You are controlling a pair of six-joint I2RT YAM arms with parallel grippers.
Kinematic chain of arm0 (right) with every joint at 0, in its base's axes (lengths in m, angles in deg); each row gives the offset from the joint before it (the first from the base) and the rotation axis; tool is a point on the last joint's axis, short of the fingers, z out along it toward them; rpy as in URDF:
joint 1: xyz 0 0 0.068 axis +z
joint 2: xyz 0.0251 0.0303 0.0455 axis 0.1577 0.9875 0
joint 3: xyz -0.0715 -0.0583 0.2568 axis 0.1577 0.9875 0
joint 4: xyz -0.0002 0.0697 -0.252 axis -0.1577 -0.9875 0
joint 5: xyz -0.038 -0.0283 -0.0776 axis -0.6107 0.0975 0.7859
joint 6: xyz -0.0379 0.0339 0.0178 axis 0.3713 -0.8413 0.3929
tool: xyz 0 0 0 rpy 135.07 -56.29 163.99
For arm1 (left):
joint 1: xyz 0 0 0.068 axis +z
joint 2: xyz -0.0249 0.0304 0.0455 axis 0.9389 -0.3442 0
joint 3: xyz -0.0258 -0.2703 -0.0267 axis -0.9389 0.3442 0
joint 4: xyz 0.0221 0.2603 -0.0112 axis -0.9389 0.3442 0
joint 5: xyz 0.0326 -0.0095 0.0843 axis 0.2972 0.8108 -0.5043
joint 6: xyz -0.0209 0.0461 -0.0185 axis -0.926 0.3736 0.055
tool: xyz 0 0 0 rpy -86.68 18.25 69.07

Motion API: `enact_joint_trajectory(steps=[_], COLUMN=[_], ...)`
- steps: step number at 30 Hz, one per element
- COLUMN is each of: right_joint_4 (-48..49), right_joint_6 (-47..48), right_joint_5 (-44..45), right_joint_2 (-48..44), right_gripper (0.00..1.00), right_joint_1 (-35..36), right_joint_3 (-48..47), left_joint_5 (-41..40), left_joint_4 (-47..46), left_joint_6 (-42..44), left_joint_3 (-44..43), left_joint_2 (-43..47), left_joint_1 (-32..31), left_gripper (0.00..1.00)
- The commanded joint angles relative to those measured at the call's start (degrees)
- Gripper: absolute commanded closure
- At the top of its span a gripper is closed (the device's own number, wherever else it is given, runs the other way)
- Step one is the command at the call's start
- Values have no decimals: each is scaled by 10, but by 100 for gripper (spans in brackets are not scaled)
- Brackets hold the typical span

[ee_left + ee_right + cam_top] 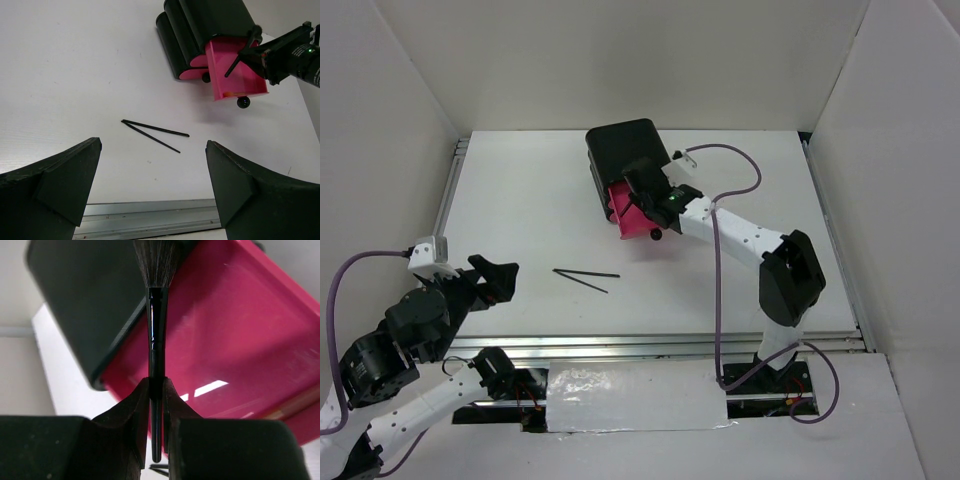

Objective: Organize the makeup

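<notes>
My right gripper is shut on a thin black brush, bristles pointing away, and holds it over the open pink drawer of the black chest. The left wrist view shows this brush slanting above the drawer. An orange-pink strip lies at the drawer's edge. Two thin black sticks lie crossed at one end on the white table. My left gripper is open and empty, near them on their left.
My right wrist's camera mount is just right of the chest at the back. The drawer's black knob juts toward the table front. A metal rail runs along the near table edge. White walls enclose the table on three sides.
</notes>
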Motion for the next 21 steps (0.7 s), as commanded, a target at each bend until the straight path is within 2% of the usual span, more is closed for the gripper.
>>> enact_joint_trajectory(steps=[1,12,14,15,16,17,21], right_joint_4=[-42,22,31,31,27,25,25], right_joint_6=[-28,-12,2,8,13,23,78], right_joint_5=[37,-17,-18,-18,-16,-10,3], right_joint_2=[-6,-48,-56,-58,-60,-67,-90], right_gripper=[100,97,85,72,47,40,26], right_joint_1=[-11,-16,-16,-14,-14,-8,5], right_joint_3=[-17,89,95,94,92,84,52], left_joint_5=[-8,-8,-7,-7,-7,-7,-7], left_joint_4=[-8,-9,-9,-9,-8,-9,-10], left_joint_6=[-8,-8,-7,-6,-7,-6,-5], left_joint_3=[-4,-3,-4,-4,-4,-4,-3], left_joint_2=[2,3,-1,-3,-5,-5,-7], left_joint_1=[-5,-4,-4,-4,-4,-4,-4], left_gripper=[0,1,0,1,0,1,1])
